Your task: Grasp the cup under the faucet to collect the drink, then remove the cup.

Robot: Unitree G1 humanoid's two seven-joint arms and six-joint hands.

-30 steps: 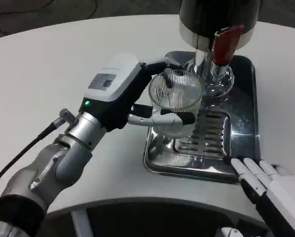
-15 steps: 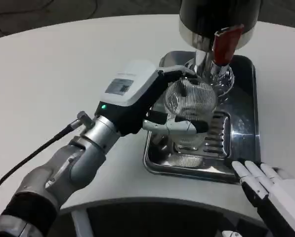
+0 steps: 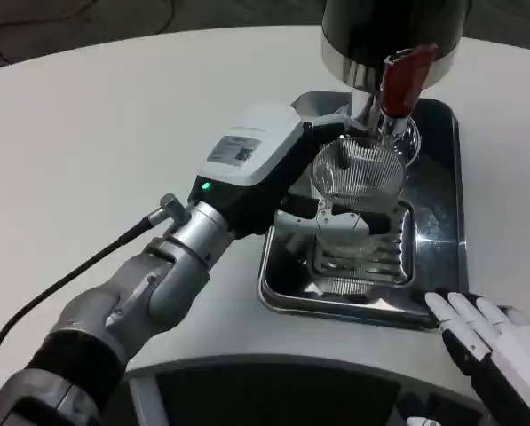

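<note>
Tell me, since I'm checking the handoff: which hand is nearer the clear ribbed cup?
Left. The left hand grips the cup under the faucet. The right hand rests apart on the table beside the tray's near corner.

My white-and-black fingers [image 3: 358, 218] wrap a clear ribbed cup [image 3: 358, 186]; red faucet lever [image 3: 402, 80], silver tray [image 3: 438, 191], white worktop [image 3: 114, 124].

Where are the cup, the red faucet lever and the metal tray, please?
cup [image 3: 358, 182], head view, on its ribbed clear wall.
red faucet lever [image 3: 399, 80], head view, mid-handle.
metal tray [image 3: 287, 288], head view, on its front-left rim.
</note>
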